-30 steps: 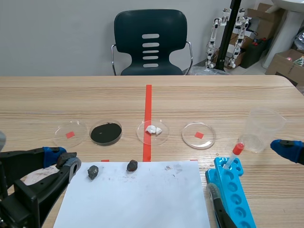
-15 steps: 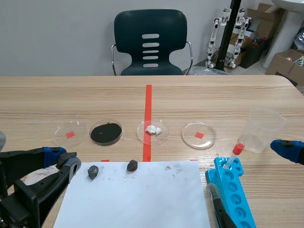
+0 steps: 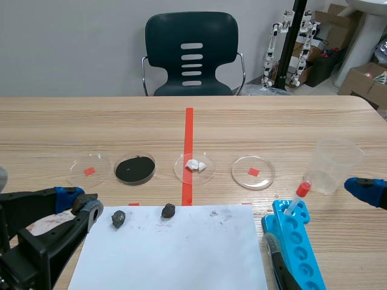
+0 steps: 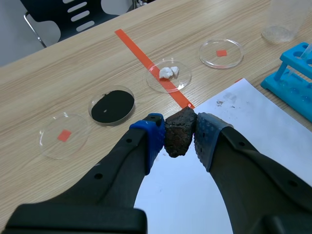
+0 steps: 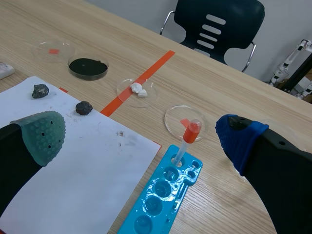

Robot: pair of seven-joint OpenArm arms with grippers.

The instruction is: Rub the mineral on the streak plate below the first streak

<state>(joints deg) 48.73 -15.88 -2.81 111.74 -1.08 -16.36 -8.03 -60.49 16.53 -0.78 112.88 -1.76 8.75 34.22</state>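
The mineral (image 4: 179, 132), a rough dark brown lump, is clamped between the two blue pads of the left gripper (image 4: 179, 130), which hangs raised at the near left of the table (image 3: 272, 121). Beneath that gripper in the scene view lies a white plate (image 3: 43, 225) with faint reddish smears; whether the mineral touches it cannot be told. Just beside the gripper, toward the middle, a white paper sheet (image 3: 175, 248) carries two small dark rocks (image 3: 118, 218) (image 3: 168, 210) near its far edge, with a few grey smudges farther along it. Beyond the sheet stand four clear dishes in a row: one with a red square (image 3: 89, 169), one filled with black powder (image 3: 135, 168), one with white lumps (image 3: 195, 167) resting on the red tape line (image 3: 188, 133), and another with a red square (image 3: 253, 172). The right gripper (image 5: 141, 134) hangs with its fingers wide apart and nothing between them, over the corner of the sheet and a blue tube rack (image 3: 296, 241) that holds one tube with a red cap (image 3: 297, 197). A clear plastic cup (image 3: 334, 164) stands past the rack, near the right gripper's blue pad. A dark chair (image 3: 191, 54) stands behind the table.
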